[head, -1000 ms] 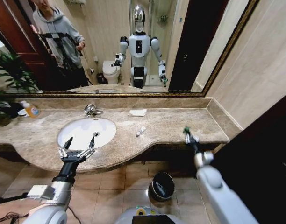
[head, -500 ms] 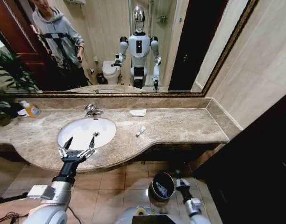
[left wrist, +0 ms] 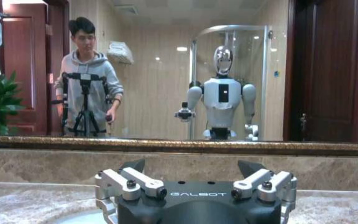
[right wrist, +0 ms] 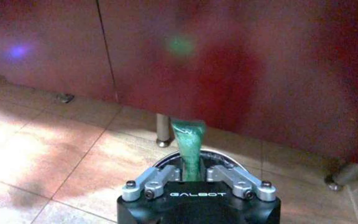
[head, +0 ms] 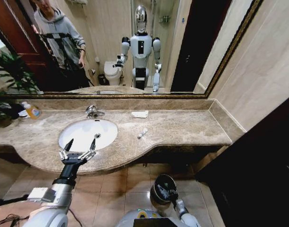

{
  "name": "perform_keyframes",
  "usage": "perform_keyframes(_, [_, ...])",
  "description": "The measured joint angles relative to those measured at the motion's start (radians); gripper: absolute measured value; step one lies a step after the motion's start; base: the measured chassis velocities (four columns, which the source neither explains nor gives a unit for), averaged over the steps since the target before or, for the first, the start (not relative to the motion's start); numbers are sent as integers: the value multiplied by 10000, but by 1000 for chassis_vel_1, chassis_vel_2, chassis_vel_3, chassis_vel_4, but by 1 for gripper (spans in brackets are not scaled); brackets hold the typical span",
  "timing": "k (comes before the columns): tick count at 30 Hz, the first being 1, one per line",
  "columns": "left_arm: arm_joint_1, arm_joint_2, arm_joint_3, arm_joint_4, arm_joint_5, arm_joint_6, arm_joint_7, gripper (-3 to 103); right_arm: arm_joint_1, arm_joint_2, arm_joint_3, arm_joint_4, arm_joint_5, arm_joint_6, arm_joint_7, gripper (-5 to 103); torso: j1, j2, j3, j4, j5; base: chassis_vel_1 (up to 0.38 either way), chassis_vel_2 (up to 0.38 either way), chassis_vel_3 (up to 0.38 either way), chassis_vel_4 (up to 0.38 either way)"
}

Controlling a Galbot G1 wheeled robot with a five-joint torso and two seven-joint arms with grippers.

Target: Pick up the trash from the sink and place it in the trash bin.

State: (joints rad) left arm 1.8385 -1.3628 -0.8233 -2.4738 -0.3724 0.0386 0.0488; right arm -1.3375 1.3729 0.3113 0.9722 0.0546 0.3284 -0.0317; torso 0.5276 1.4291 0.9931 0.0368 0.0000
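Right gripper (head: 170,193) clamped on green tube (right wrist: 188,144), directly over trash bin (head: 159,182) rim; left gripper (head: 80,144) spread open, idle at sink (head: 88,133).

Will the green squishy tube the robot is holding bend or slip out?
The green soft plastic tube probably bends easily: its flat crimped end looks thin. The right gripper pinches it mid-body, upright, so it seems light. Its glossy skin might slip.

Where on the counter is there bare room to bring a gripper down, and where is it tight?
The marble counter is bare from the small white tube to the right wall. The front edge by the sink is taken by the left gripper, jaws open. The flat white packet and faucet crowd the back; the soap bottle the far left.
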Motion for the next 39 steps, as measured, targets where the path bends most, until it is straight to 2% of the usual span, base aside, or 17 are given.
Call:
perform_keyframes(5, [0,0,0,0,0,0,0,100,-32,35,53,33,63,72,52,32,0,0,0,0,-1,0,0,0,0])
perform_keyframes(8, [0,0,0,0,0,0,0,100,-182,-30,120,372,115,134,145,48,0,0,0,0,1,0,0,0,0])
perform_keyframes(12, [0,0,0,0,0,0,0,100,-547,-176,268,1085,158,240,341,59,0,0,0,0,0,0,0,0,0])
perform_keyframes(13, [0,0,0,0,0,0,0,100,-767,-222,378,1478,52,506,635,65,0,0,0,1,1,0,0,0,0])
perform_keyframes(14, [0,0,0,0,0,0,0,100,-1128,-268,547,2026,-346,1058,1472,70,0,0,-1,2,1,0,0,0,0])
perform_keyframes(15, [0,0,0,0,0,0,0,100,-1128,-268,547,2026,-346,1058,1472,70,0,0,-1,2,1,0,0,0,0])
perform_keyframes(18, [0,0,0,0,0,0,0,100,-2364,-198,1412,3529,-810,1838,3686,86,0,0,-1,0,-1,0,0,0,0])
perform_keyframes(19, [0,0,0,0,0,0,0,100,-2364,-198,1412,3529,-810,1838,3686,86,0,0,-1,0,-1,0,0,0,0])
perform_keyframes(23, [0,0,0,0,0,0,1,100,-3710,81,2953,5538,-835,2624,4869,99,-3,1,-1,-4,-4,0,0,0,0])
perform_keyframes(26, [1,-1,0,0,0,0,1,100,-3962,161,3595,6671,-629,2700,4983,100,-3,1,-1,-2,-1,0,0,0,0])
perform_keyframes(29, [0,-1,0,0,0,0,0,100,-3971,399,4359,8591,-176,2548,4312,100,-2,0,-1,-1,-5,0,0,0,0])
perform_keyframes(31, [0,0,0,0,0,0,0,100,-3926,411,4416,9140,-23,2369,3962,100,-1,1,0,-2,-3,0,0,0,0])
perform_keyframes(32, [1,-1,0,0,0,0,0,100,-3747,356,4281,10061,259,1825,3140,100,-1,1,-1,0,-3,0,0,0,0])
perform_keyframes(33, [1,-1,0,0,0,0,0,100,-3747,356,4281,10061,259,1825,3140,100,-1,1,-1,0,-3,0,0,0,0])
perform_keyframes(34, [0,0,0,0,0,0,0,100,-3626,244,4060,10501,482,1330,2486,100,-1,1,-1,1,0,0,0,0,0])
perform_keyframes(35, [1,0,0,0,0,0,0,100,-3008,-316,3389,10983,754,-44,1078,100,-1,1,0,1,-1,0,0,0,0])
perform_keyframes(39, [1,0,0,1,-1,0,0,100,-2037,-1130,2661,10987,424,-935,198,100,1,0,0,1,1,0,0,0,0])
